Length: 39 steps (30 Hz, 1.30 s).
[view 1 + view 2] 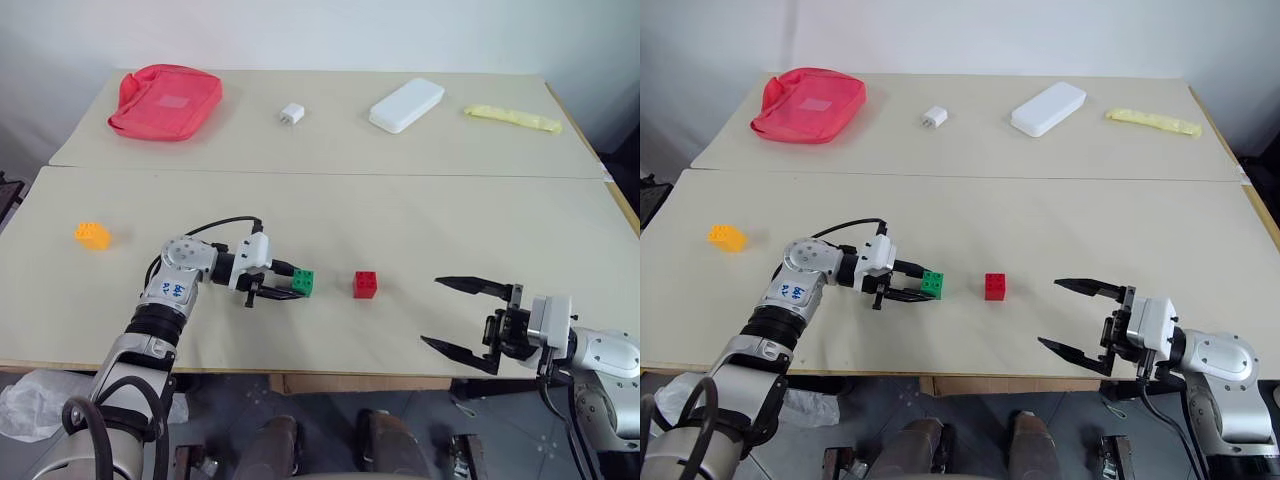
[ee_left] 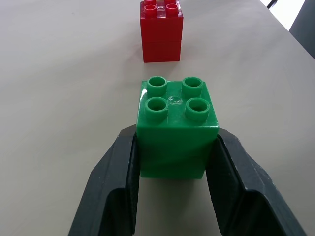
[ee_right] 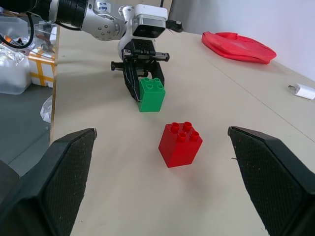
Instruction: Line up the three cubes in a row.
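My left gripper (image 1: 296, 284) is shut on the green cube (image 1: 304, 283), holding it by its two sides at the table surface; whether it touches the table I cannot tell. The red cube (image 1: 365, 285) sits a short gap to its right, studs up. Far off at the left of the near table lies the orange-yellow cube (image 1: 92, 235). My right gripper (image 1: 462, 319) stands open near the front edge on the right, pointing left toward the red cube, with nothing between its fingers.
On the far table lie a red pouch (image 1: 165, 100), a small white charger (image 1: 292, 114), a white box (image 1: 406, 104) and a yellow wrapper (image 1: 513, 118). A seam (image 1: 330, 172) divides the two tables. The front edge (image 1: 330, 370) runs close under my right gripper.
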### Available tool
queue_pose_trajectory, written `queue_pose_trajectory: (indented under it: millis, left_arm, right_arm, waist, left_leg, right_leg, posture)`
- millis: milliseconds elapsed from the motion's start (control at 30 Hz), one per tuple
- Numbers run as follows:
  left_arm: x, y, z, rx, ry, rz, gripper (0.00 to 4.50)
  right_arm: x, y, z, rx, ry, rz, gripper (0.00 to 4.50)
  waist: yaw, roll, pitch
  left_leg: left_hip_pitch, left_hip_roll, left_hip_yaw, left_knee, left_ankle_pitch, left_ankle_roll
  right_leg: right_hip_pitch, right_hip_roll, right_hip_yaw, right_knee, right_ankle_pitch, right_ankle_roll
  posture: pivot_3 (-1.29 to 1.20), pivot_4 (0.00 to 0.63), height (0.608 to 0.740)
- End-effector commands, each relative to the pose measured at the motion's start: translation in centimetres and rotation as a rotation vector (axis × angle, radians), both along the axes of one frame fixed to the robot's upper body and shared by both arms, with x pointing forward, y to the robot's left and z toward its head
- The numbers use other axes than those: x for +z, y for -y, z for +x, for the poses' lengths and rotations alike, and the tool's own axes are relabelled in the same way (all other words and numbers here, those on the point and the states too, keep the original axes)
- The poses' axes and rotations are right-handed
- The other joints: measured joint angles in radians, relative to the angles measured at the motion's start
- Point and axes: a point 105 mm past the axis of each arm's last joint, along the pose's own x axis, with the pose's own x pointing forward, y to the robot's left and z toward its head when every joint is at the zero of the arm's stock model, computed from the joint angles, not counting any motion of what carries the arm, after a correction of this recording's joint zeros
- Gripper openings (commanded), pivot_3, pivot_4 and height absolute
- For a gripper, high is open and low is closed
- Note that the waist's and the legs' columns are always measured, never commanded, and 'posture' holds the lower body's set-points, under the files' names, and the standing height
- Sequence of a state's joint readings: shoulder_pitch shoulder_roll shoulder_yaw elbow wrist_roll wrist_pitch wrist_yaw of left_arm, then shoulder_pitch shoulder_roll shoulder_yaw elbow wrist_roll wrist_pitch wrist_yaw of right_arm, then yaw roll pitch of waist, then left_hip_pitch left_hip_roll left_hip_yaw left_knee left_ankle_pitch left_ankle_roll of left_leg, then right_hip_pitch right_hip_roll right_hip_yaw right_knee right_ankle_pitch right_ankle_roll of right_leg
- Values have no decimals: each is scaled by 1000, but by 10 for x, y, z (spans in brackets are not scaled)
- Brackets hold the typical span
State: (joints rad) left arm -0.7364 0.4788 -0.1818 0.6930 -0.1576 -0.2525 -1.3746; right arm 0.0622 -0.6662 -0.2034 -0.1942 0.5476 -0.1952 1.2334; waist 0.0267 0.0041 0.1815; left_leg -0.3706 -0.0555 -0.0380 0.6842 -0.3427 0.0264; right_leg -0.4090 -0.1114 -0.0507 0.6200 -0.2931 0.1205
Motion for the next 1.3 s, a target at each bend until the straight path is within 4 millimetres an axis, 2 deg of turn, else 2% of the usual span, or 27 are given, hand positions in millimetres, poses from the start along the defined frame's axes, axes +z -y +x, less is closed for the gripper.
queue_pose_trajectory:
  millis: [33,133,200,300,333,467,633,700,733,800,900,1100,1200,1267,1300]
  left_arm:
    - [0,-3,3,25,-7,-5,1840]
    - [0,-4,8,59,20,-25,2802]
    - [8,-7,9,87,46,-77,3382]
    - [18,-21,2,98,73,-116,4364]
    - [22,-27,-3,99,80,-131,4487]
    - [36,-61,-21,205,135,-167,4487]
    - [44,-110,-59,416,179,-224,4487]
    - [51,-148,-76,738,213,-412,4487]
    - [47,-172,-88,917,226,-486,4487]
    - [39,-204,-110,1167,247,-561,4487]
    - [21,-234,-146,1449,280,-603,4487]
    - [-12,-260,-198,1770,248,-655,4487]
    - [-14,-258,-200,1800,261,-654,4487]
    - [-12,-254,-196,1795,257,-675,4487]
    - [-10,-251,-187,1788,265,-672,4487]
  right_arm:
    - [6,0,1,9,32,-7,4500]
    - [6,-4,1,33,23,-5,4500]
    - [6,-8,1,55,17,2,4500]
    - [8,-15,4,87,15,20,4500]
    - [10,-18,4,100,17,30,4500]
    - [20,-36,5,175,-13,95,4500]
    - [27,-58,8,259,-22,132,4500]
    - [36,-69,20,221,49,179,4500]
    - [39,-74,22,225,59,197,4500]
    - [40,-80,23,243,47,207,4500]
    - [37,-87,22,277,38,192,4500]
    - [42,-99,14,381,82,157,4500]
    - [43,-99,11,419,72,131,4500]
    - [43,-99,12,423,70,128,4500]
    - [44,-98,13,414,72,132,4500]
  waist:
    - [-1,0,0]
    - [0,0,0]
    - [-1,0,0]
    - [-3,0,0]
    - [-6,0,0]
    - [-21,0,0]
    - [-32,0,0]
    - [-37,0,0]
    - [-35,0,0]
    - [-30,0,0]
    - [-12,-2,0]
    - [3,-5,-2]
    - [-1,-6,-2]
    - [-1,-6,-2]
    - [-1,-6,-2]
  left_leg:
    - [0,0,0,0,0,0]
    - [0,0,0,0,0,0]
    - [0,0,0,0,0,0]
    - [0,0,0,0,0,0]
    - [0,0,0,0,0,0]
    - [0,3,-1,0,0,-1]
    - [0,5,-4,-1,0,-3]
    - [0,5,-4,-1,-1,-4]
    - [0,6,-4,-2,-1,-4]
    - [0,6,-4,-2,-1,-4]
    - [0,6,-6,-2,-1,-4]
    - [1,4,-8,-1,-2,-3]
    - [2,5,-7,-1,-3,-4]
    - [2,6,-7,-2,-3,-4]
    - [1,6,-7,-2,-3,-4]
  right_leg:
    - [0,0,0,0,0,0]
    - [0,0,0,0,0,0]
    - [0,0,0,0,0,0]
    - [0,-1,0,0,0,0]
    - [0,-1,0,0,0,0]
    - [-1,-3,1,0,0,0]
    - [0,-3,6,-1,-1,-2]
    - [0,-3,6,-2,-1,-2]
    - [0,-3,8,-2,-1,-2]
    - [0,-3,7,-3,-1,-3]
    - [0,-3,5,-5,-2,-3]
    - [5,-4,4,-10,-1,-2]
    - [5,-4,4,-11,-1,-3]
    - [5,-3,4,-11,-2,-3]
    - [4,-3,4,-11,-2,-3]
  posture:
    - [0,150,740]
    - [0,150,740]
    - [0,150,740]
    - [0,150,740]
    - [0,150,740]
    - [0,150,740]
    - [0,150,740]
    - [0,150,740]
    - [0,150,740]
    - [0,150,740]
    - [0,150,740]
    - [0,150,740]
    - [0,150,740]
    - [0,150,740]
    - [0,150,740]
